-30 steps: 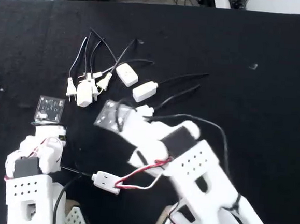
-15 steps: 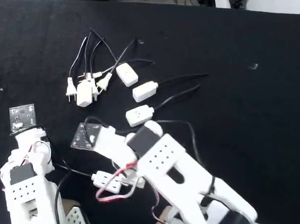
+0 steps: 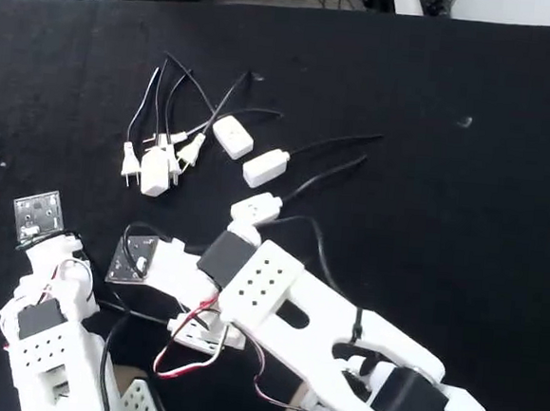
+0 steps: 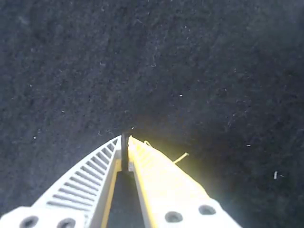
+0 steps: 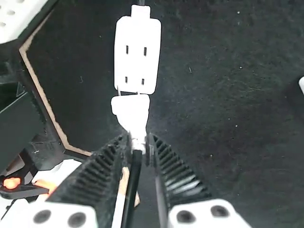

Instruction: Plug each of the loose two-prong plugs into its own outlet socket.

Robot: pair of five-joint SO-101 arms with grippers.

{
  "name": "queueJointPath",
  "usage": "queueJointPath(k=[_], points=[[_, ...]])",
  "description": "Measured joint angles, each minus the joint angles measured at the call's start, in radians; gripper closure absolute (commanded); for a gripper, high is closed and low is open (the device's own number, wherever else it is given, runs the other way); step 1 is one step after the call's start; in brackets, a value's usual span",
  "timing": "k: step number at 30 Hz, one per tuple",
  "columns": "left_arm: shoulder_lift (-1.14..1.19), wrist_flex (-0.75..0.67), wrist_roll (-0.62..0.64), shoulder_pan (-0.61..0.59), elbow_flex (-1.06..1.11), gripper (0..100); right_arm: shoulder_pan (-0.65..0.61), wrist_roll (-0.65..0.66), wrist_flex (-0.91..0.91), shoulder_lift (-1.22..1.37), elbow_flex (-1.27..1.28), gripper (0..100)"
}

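Observation:
My right gripper point(image 5: 137, 142) is shut on a white two-prong plug point(image 5: 132, 110). The plug's front end touches the near end of a white outlet block point(image 5: 137, 54) with two pairs of slots on its face. From above, the right arm point(image 3: 260, 280) covers most of that block point(image 3: 206, 333) near the front edge. Several loose plugs point(image 3: 154, 163) lie in a bunch at the back left. Beside them lie three white sockets on black cords point(image 3: 233, 136) point(image 3: 266, 167) point(image 3: 256, 207). My left gripper point(image 4: 126, 138) is shut with nothing in it, just over bare black cloth.
The left arm point(image 3: 47, 311) stands at the front left, close to the right arm's wrist. Black cords point(image 3: 327, 148) trail from the sockets toward the middle. The table's front edge point(image 5: 45, 111) runs beside the outlet block. The back right corner of the black cloth point(image 3: 467, 183) holds nothing.
The right arm swung left and toward the front with the plug, ending over the outlet block. The left arm's wrist shifted left, then stayed still.

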Motion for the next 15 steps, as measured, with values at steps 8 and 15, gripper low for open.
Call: queueJointPath(k=[8, 15], points=[[0.000, 0.000, 0.000, 0.000, 0.000, 97, 0.000, 0.026, -0.012, 0.000, 0.000, 98.8], [0.000, 0.000, 0.000, 0.000, 0.000, 97, 0.000, 0.075, -0.025, 0.000, 0.000, 98.8]])
